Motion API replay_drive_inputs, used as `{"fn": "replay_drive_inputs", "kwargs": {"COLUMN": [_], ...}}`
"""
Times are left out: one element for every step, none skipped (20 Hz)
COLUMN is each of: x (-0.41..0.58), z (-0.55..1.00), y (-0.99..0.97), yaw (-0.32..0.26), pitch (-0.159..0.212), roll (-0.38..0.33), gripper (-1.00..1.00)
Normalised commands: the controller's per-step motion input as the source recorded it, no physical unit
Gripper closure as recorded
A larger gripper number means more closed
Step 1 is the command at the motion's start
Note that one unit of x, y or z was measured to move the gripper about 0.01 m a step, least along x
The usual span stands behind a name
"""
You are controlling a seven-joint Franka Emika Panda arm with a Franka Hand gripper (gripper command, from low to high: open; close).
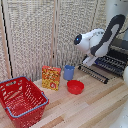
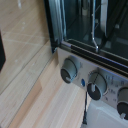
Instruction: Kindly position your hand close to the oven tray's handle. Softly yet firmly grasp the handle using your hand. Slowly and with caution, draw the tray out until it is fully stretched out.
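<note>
In the exterior view the black oven (image 1: 120,49) stands at the right edge on the wooden table. The tray (image 1: 108,64), a rack of dark and silver bars, sticks out of it toward the exterior view's left. The handle (image 1: 94,74) is the thin bar along the rack's front edge. My gripper (image 1: 88,61) hangs from the white and black arm, just above the rack's left end and close to the handle. Its fingers are too small to read. The wrist view shows the oven front (image 2: 95,22) and its grey knobs (image 2: 70,69), with no fingers clearly visible.
A red basket (image 1: 21,100) sits at the front left. A yellow-red box (image 1: 51,77), a blue cup (image 1: 69,72) and a red bowl (image 1: 75,87) stand on the table (image 1: 95,107) left of the rack. A folding screen (image 1: 35,35) closes the back.
</note>
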Motion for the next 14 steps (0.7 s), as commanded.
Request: {"fn": "replay_drive_inputs", "kwargs": {"x": [0.000,0.011,0.046,0.043,0.046,0.054,0.049,0.000,0.000,0.000,0.000,0.000,0.000,0.000], "z": [-0.15,-0.17,-0.17,-0.23,-0.25,-0.25,-0.27,-0.26,-0.19,-0.08,0.00,0.00,0.08,0.10], "y": [-0.37,-0.35,-0.32,-0.36,-0.38,-0.38,-0.41,-0.44,-0.48,-0.56,-0.61,-0.62,-0.63,-0.62], "yaw": [-0.108,-0.124,-0.138,-0.161,-0.159,-0.152,-0.141,-0.132,-0.121,-0.101,-0.074,-0.065,-0.066,-0.065], "pitch": [0.000,0.000,0.000,0.000,0.000,0.000,0.000,-0.005,-0.014,-0.033,-0.050,-0.056,-0.068,-0.063], "roll": [-0.151,-0.151,-0.160,-0.146,-0.131,-0.119,-0.099,-0.081,-0.074,-0.061,-0.026,0.000,0.000,0.000], "gripper": [-1.00,-1.00,-1.00,-1.00,-1.00,-1.00,-1.00,-1.00,-1.00,-1.00,-1.00,-1.00,-1.00,-1.00]}}
